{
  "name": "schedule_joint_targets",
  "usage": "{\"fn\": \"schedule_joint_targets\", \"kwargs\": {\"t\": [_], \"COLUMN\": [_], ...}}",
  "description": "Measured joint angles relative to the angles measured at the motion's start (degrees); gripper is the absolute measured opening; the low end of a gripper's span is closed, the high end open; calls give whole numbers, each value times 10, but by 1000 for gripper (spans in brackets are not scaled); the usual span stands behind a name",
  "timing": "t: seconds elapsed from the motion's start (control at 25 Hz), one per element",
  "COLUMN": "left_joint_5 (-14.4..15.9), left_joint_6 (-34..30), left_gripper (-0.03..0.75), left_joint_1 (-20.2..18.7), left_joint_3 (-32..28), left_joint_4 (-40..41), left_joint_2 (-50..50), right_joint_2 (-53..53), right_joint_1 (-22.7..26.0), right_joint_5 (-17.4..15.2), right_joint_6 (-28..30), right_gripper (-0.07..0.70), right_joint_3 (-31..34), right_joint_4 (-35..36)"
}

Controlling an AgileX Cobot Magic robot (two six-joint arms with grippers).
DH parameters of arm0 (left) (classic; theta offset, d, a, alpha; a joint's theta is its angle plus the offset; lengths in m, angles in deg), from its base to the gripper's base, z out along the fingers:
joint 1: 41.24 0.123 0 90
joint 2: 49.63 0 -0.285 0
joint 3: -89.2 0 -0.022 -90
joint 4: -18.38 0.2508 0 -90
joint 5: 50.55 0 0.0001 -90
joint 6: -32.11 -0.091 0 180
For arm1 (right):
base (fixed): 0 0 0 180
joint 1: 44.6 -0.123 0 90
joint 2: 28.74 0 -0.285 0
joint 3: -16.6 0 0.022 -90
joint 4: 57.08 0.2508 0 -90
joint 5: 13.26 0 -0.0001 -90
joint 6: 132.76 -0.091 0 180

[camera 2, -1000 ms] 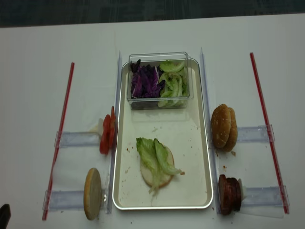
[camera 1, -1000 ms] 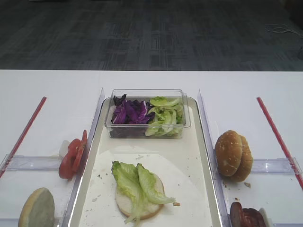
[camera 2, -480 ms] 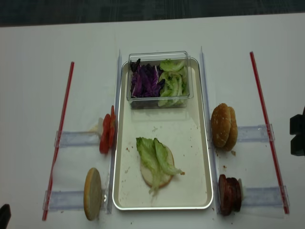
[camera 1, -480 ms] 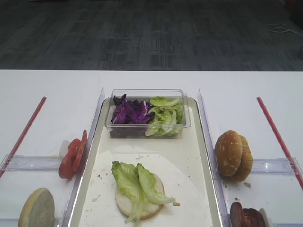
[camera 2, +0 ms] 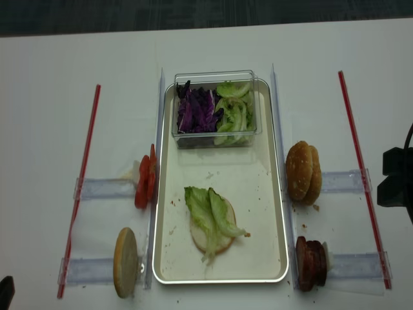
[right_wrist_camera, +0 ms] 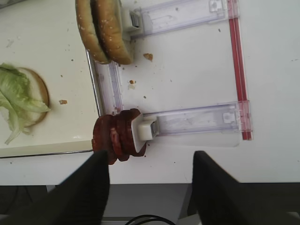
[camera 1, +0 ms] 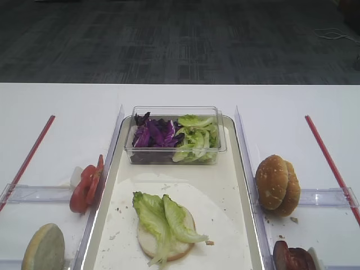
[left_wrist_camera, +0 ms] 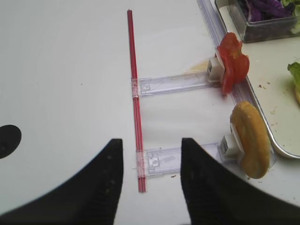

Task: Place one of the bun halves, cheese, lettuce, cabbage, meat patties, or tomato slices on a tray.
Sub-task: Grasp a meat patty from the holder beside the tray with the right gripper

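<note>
Hovering above the white desk (right_wrist_camera: 197, 61), the right pincer (right_wrist_camera: 150, 187) has its dark jaws wide apart and holds nothing; the left pincer (left_wrist_camera: 151, 187) is also spread and empty. Round dark-red meat patties (right_wrist_camera: 115, 136) stand on edge beside the long cream tray with shiny rim (camera 2: 274, 213), where crinkly green lettuce (camera 2: 210, 216) lies on a pale bun half (camera 2: 222, 240).

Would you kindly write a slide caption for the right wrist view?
Open right gripper above the patties, buns beyond, lettuce on the tray.
</note>
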Motion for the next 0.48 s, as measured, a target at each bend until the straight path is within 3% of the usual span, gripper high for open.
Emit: {"fn": "schedule_joint_targets", "kwargs": {"t": [0.2, 0.4, 0.48], "left_joint_5": [0, 0, 0], "left_joint_6": [0, 0, 0], "left_gripper": [305, 305, 305], "left_joint_1": [0, 0, 0], "left_joint_3": [0, 0, 0], "left_joint_4": [0, 0, 0], "left_joint_2": [0, 0, 0], "right_joint_2": [1, 23, 37], "right_joint_1": [-55, -169, -213], "right_joint_5": [0, 3, 20], "right_joint_6": [-21, -106, -138], "right_gripper": [409, 409, 408], "right_joint_3": [0, 0, 0], "right_joint_4": [-9, -51, -56]}}
